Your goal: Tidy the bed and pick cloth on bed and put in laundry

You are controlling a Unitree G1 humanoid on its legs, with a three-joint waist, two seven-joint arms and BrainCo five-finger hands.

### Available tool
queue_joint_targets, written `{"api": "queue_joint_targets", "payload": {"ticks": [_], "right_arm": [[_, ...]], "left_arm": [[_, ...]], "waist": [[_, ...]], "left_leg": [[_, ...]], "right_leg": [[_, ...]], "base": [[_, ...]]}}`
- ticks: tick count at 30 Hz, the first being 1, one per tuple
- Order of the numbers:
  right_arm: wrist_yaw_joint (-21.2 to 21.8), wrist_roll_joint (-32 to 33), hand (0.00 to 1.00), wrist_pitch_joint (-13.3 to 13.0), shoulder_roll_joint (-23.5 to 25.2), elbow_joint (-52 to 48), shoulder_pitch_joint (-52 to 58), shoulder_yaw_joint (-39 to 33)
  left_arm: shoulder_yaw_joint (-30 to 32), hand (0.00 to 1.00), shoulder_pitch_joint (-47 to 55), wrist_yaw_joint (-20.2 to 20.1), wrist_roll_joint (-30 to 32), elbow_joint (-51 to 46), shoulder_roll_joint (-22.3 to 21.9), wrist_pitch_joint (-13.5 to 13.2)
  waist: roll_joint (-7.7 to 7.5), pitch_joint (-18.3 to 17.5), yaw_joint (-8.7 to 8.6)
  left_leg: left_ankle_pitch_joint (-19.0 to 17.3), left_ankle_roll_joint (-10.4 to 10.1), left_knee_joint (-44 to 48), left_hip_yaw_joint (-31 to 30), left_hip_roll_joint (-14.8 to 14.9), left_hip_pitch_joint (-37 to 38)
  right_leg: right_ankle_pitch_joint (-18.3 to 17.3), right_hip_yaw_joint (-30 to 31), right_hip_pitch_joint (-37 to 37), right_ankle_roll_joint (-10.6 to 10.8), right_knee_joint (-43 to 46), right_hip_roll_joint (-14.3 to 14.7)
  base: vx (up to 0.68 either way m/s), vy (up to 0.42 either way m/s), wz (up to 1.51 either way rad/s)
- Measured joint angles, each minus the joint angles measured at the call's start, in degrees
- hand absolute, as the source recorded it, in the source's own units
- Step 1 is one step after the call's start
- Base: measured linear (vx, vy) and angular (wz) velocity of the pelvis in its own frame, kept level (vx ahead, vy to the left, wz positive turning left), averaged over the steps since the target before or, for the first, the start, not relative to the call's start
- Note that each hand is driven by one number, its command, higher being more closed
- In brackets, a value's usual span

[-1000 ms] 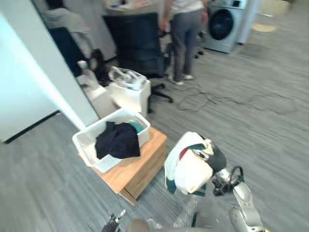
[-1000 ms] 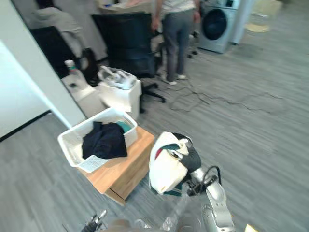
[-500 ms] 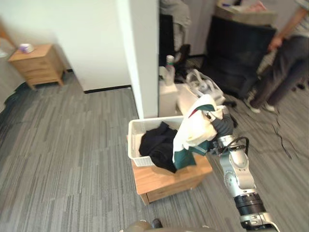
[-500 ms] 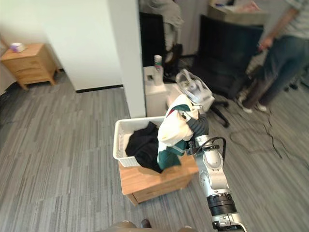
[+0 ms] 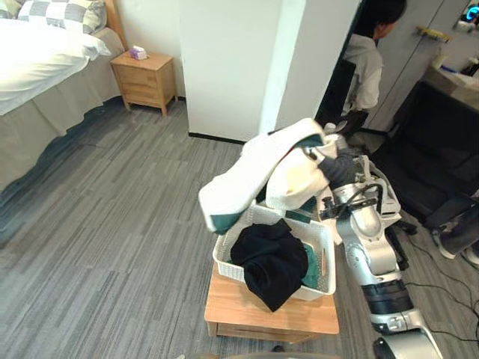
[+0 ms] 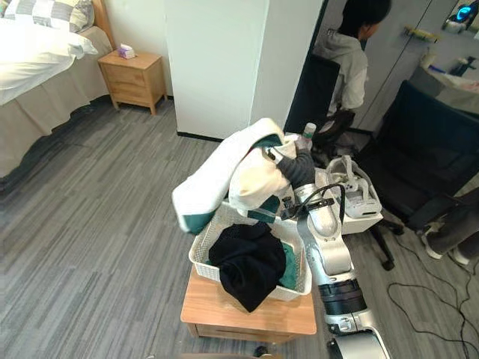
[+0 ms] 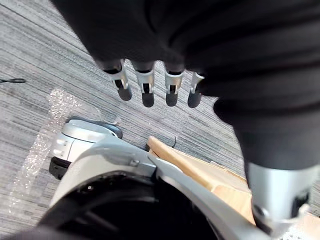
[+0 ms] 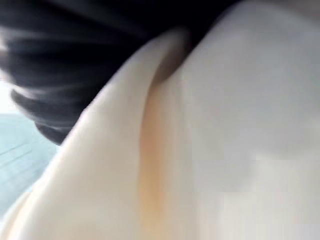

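Right now I am holding the bunched cream-and-green cloth (image 5: 254,168) above the white slatted plastic laundry basket (image 5: 221,263), my right hand (image 5: 338,167) clamped on its fold. I am aiming over the black garment (image 5: 269,258) so the trailing end clears the rim, my left hand (image 7: 145,80) hanging slack-fingered.

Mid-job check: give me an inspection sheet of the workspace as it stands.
Surface: wooden stand on grey carpet, bearing the laundry basket.
Job's things: black cloth in the basket, hanging over its front rim; cream-green cloth aloft above the basket; bed far left.
Clutter: white box and bottle behind the basket.
Robot hands: right robot hand carrying the cream-green cloth; left robot hand open, holding nothing.
Cables: thin cable on the carpet, right.
Surroundings: nightstand, white pillar, seated person, black chair.
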Motion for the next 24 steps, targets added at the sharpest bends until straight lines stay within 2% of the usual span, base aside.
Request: {"api": "queue_joint_targets", "payload": {"ticks": [2, 4, 6, 7, 9, 11, 13, 15, 19, 20, 24], "right_arm": [[-0.4, -0.02, 1.0, 1.63, -0.05, 4.57, 0.0, 1.92], [-1.32, -0.39, 1.0, 1.86, 0.26, 8.78, -0.02, 3.71], [-3.37, -1.89, 1.0, 1.89, 1.4, 14.6, -1.77, 3.99], [-4.36, -2.06, 1.0, 1.9, 1.72, 16.55, -3.35, 3.97], [-7.63, -2.44, 1.0, 1.91, 1.82, 21.86, -9.63, 3.55], [-10.82, -2.38, 1.0, 1.22, 1.53, 26.32, -18.66, 0.28], [-12.55, -2.21, 1.0, -0.42, 0.46, 29.12, -23.94, -3.32], [-13.41, -2.13, 1.0, -1.17, -1.66, 31.09, -27.39, -5.79], [-13.04, -3.84, 1.0, -0.89, -6.59, 31.93, -29.88, -6.39], [-12.13, -7.38, 1.0, 0.35, -8.61, 33.36, -31.07, -6.2], [-9.36, -14.05, 1.0, 2.01, -12.42, 36.71, -31.55, -5.07]], "left_arm": [[0.0, 0.0, -0.07, 0.02, 0.61, -0.27, -0.05, 0.59], [0.0, 0.0, -0.31, 0.01, 0.98, -0.55, 0.22, 1.37], [-0.08, 0.0, -2.0, 0.01, 2.25, -0.97, 0.84, 2.61], [-0.08, 0.0, -2.7, 0.01, 2.46, -1.3, 1.03, 3.14], [-0.08, 0.0, -5.53, 0.01, 2.72, -2.19, 1.3, 4.01], [-0.05, 0.0, -10.21, -0.02, 2.64, -2.74, 1.6, 4.27], [-0.04, 0.0, -13.2, -0.04, 2.52, -3.7, 1.68, 4.42], [-0.04, 0.0, -14.74, 0.47, 1.41, -4.93, 1.68, 4.96], [-0.07, 0.0, -16.27, 1.8, 0.07, -5.14, 1.51, 6.21], [-0.07, 0.0, -16.45, 2.21, -0.21, -6.21, 1.49, 6.81], [-0.09, 0.0, -17.71, 2.39, -0.21, -7.22, 1.62, 7.66]], "waist": [[-0.02, 0.01, 0.08], [-0.16, 0.2, 0.27], [-0.58, 0.64, 1.55], [-0.84, 1.11, 1.57], [-1.07, 4.09, 1.73], [-1.14, 8.7, 2.04], [-1.05, 11.58, 3.03], [-0.94, 13.76, 3.27], [-0.18, 16.6, 3.13], [0.0, 18.26, 3.0], [0.39, 20.26, 3.03]], "left_leg": [[0.32, -0.6, -1.01, -0.04, 0.02, -0.06], [0.48, -0.76, -1.21, -0.28, 0.0, -0.75], [1.16, -1.18, -1.09, -0.33, -0.12, -3.0], [1.41, -1.57, -1.0, -0.33, -0.2, -3.92], [1.68, -1.76, -0.16, -0.43, -0.25, -6.4], [1.66, -1.91, 1.49, -0.45, 0.0, -10.76], [1.7, -1.95, 2.99, 0.05, 0.52, -13.9], [2.34, -2.34, 4.43, 0.13, 0.94, -16.22], [2.41, -2.4, 5.77, 2.42, 1.9, -18.13], [2.41, -2.39, 5.77, 2.58, 1.93, -18.14], [2.46, -2.31, 6.07, 3.37, 1.68, -19.63]], "right_leg": [[0.31, -0.33, -0.01, 0.09, -0.79, 0.04], [0.64, -1.31, -0.11, 0.1, -1.61, 0.03], [1.3, -1.55, -2.01, -0.03, -1.98, -0.06], [1.51, -1.68, -2.72, -0.01, -2.0, -0.19], [2.4, -2.18, -4.5, -0.56, -2.04, -0.31], [3.66, -2.8, -7.61, -1.39, -2.11, -0.42], [4.44, -3.03, -9.81, -1.74, -2.12, -0.32], [5.11, -3.33, -11.33, -1.95, -2.12, -0.08], [7.22, -3.26, -13.13, -2.64, -2.14, 0.43], [7.92, -3.0, -13.23, -2.63, -2.14, 0.44], [10.08, -2.57, -14.99, -3.3, -2.42, 0.53]], "base": [[-0.01, -0.038, 0.1], [-0.02, -0.027, 0.14], [-0.04, -0.014, 0.12], [-0.06, -0.008, 0.15], [-0.09, -0.008, 0.19], [-0.15, -0.012, 0.22], [-0.12, -0.03, 0.2], [-0.05, -0.035, 0.25], [0.01, 0.008, 0.05], [-0.02, 0.041, -0.08], [-0.03, 0.061, -0.06]]}}
